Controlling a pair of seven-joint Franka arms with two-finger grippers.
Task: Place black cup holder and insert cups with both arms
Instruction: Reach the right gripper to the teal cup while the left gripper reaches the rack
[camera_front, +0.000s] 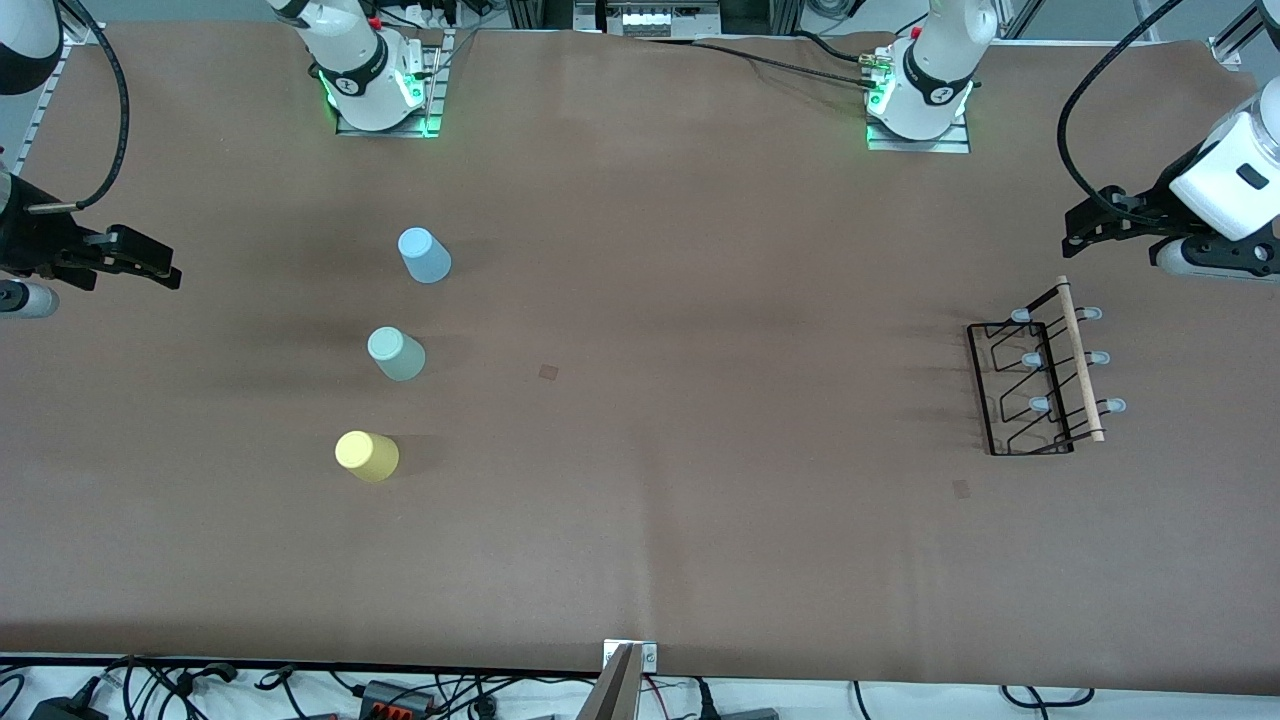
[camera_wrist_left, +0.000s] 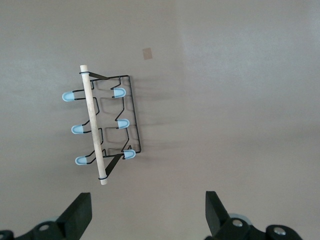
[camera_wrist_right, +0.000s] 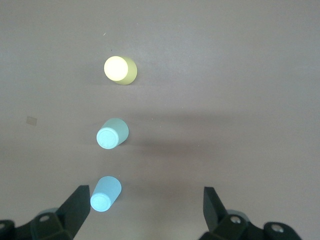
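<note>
The black cup holder (camera_front: 1040, 385) stands at the left arm's end of the table, its wooden rod (camera_front: 1082, 362) on top; it also shows in the left wrist view (camera_wrist_left: 107, 127). Three cups stand upside down in a row toward the right arm's end: light blue (camera_front: 425, 256), pale green (camera_front: 396, 354), and yellow (camera_front: 367, 456), nearest the front camera. They show in the right wrist view: blue (camera_wrist_right: 105, 194), green (camera_wrist_right: 112, 133), yellow (camera_wrist_right: 120, 70). My left gripper (camera_front: 1085, 225) (camera_wrist_left: 147, 210) is open and empty, up over the table beside the holder. My right gripper (camera_front: 160, 265) (camera_wrist_right: 146, 207) is open and empty, up over the table's end beside the cups.
Brown cloth covers the table (camera_front: 700, 300). Two small dark square marks lie on it, one mid-table (camera_front: 548, 372) and one near the holder (camera_front: 961, 488). A metal bracket (camera_front: 628, 670) and cables sit at the front edge. The arm bases (camera_front: 380, 80) (camera_front: 925, 90) stand along the back edge.
</note>
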